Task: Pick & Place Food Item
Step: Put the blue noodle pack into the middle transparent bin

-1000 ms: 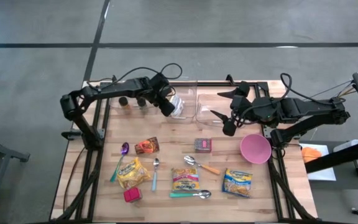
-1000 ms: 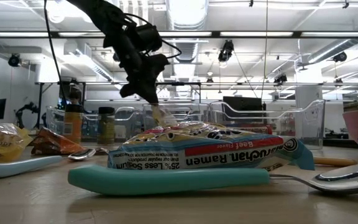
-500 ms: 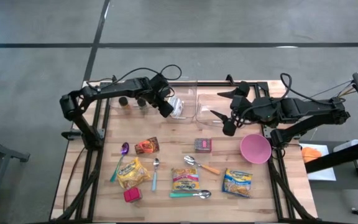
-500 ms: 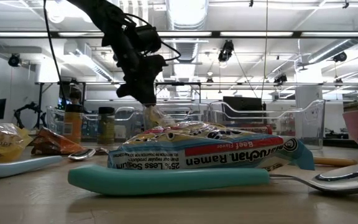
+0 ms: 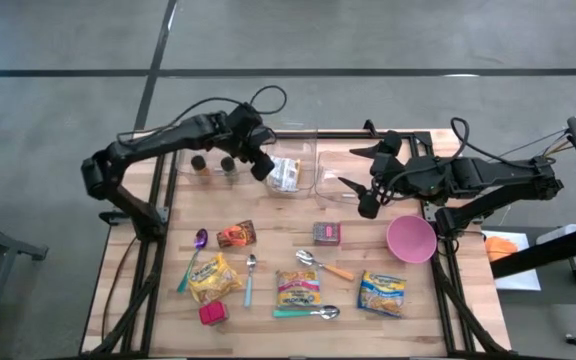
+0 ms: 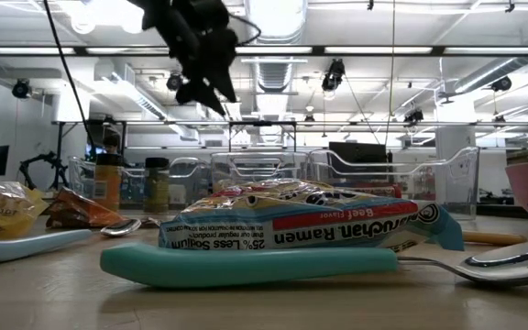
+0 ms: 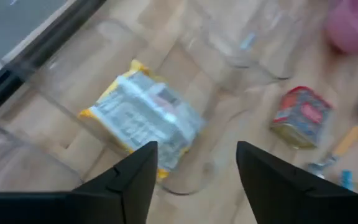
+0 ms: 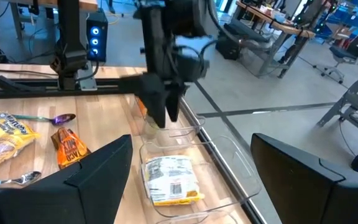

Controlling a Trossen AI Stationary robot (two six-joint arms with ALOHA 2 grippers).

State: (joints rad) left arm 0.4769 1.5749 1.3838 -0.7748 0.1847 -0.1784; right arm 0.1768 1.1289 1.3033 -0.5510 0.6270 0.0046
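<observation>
the ramen packet (image 5: 287,174) lies in the clear bin (image 5: 295,185), below the released left gripper (image 5: 259,165).

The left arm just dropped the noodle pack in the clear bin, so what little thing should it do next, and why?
Probably lift a bit higher and pull back toward the table's food. The noodle pack lies loose in the clear bin, the left gripper hangs open above it holding nothing, and more packs such as the ramen wait. The right gripper waits, open.

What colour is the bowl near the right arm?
Pink. The bowl sits on the table's right side, below the right arm; the high view shows it best.
</observation>
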